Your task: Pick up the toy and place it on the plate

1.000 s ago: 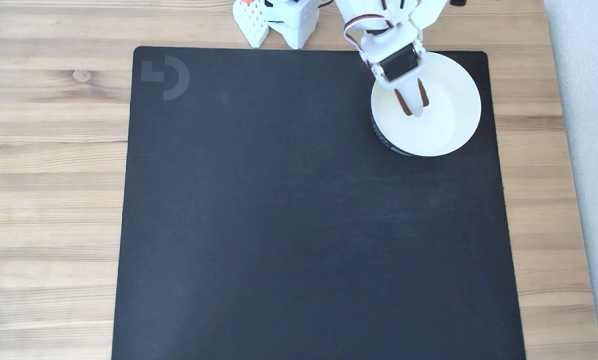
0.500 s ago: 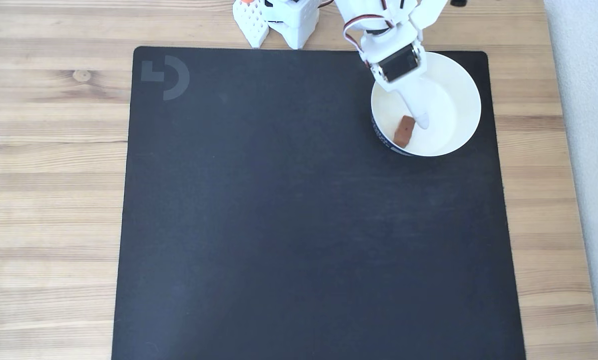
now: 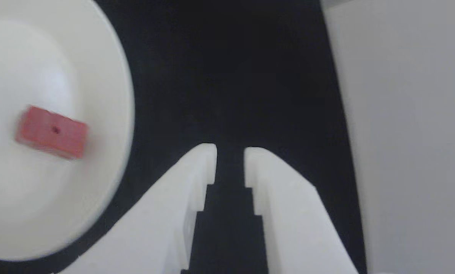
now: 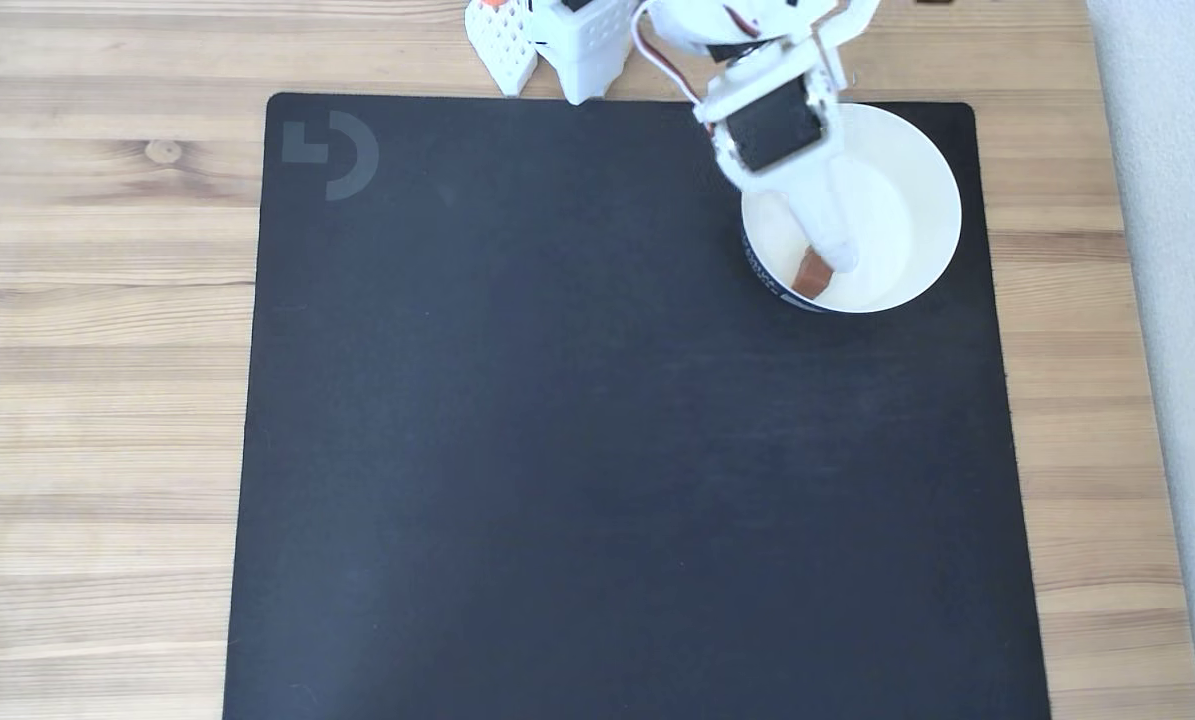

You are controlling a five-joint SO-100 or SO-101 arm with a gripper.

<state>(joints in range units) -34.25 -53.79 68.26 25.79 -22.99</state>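
I read the placing as done: the small reddish-brown brick-shaped toy (image 3: 51,132) lay loose on the inner floor of the round glossy white plate (image 3: 109,68), on one long side with its tiny dark dot facing up, touching nothing but the dish. The plate itself sat at the far right corner of the black rubber desk mat (image 4: 557,450), close by the arm's base, which I judged made for a short reach.

My white two-finger gripper (image 3: 230,150) held nothing; its jaws stood a narrow gap apart with only dark mat between them in the wrist view. In that view the toy lay well off to the left of the fingertips, inside the plate's rim. In the fixed view the gripper (image 4: 837,250) overlapped the dish, and the toy (image 4: 810,275) peeked out just beside its tip.
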